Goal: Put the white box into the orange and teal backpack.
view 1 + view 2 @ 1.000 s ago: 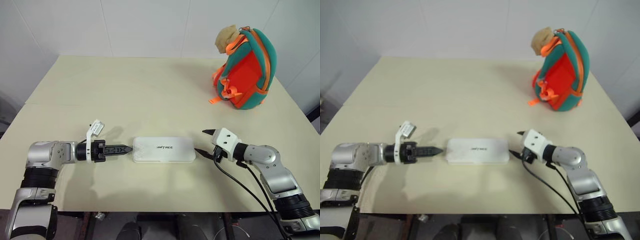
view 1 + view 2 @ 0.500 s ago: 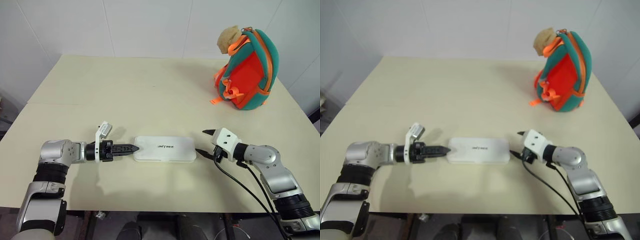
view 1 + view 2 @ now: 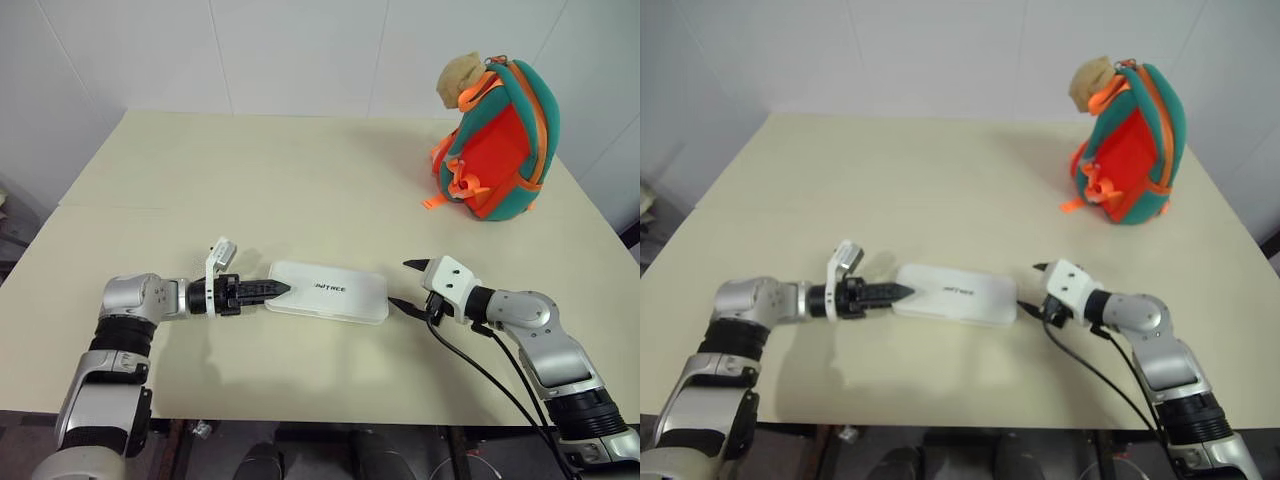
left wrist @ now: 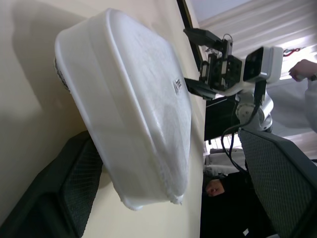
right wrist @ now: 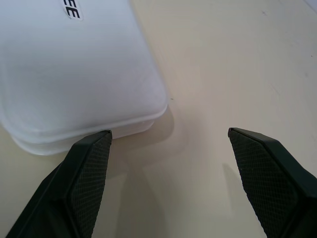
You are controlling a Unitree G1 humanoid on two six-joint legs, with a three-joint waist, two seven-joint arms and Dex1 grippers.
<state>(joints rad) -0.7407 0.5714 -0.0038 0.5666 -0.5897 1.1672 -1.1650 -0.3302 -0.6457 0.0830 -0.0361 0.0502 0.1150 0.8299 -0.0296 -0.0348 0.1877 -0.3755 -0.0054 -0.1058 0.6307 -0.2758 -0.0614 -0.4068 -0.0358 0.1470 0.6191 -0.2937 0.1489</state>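
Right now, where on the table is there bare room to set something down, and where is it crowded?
Bare: the table's far half, from the wall edge to the white box, left of the orange and teal backpack. Also the strip between backpack and right gripper. Crowded: the near edge, where the left gripper and the right flank the box.

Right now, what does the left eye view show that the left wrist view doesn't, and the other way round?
Left eye view alone: the orange and teal backpack upright at the table's far right, apart from everything, and the left hand at the white box's left end. Left wrist view alone: the box's end lifted off the table between the left hand's fingers, plus a person behind the right arm. Both: the white box and the open right hand at its far end.
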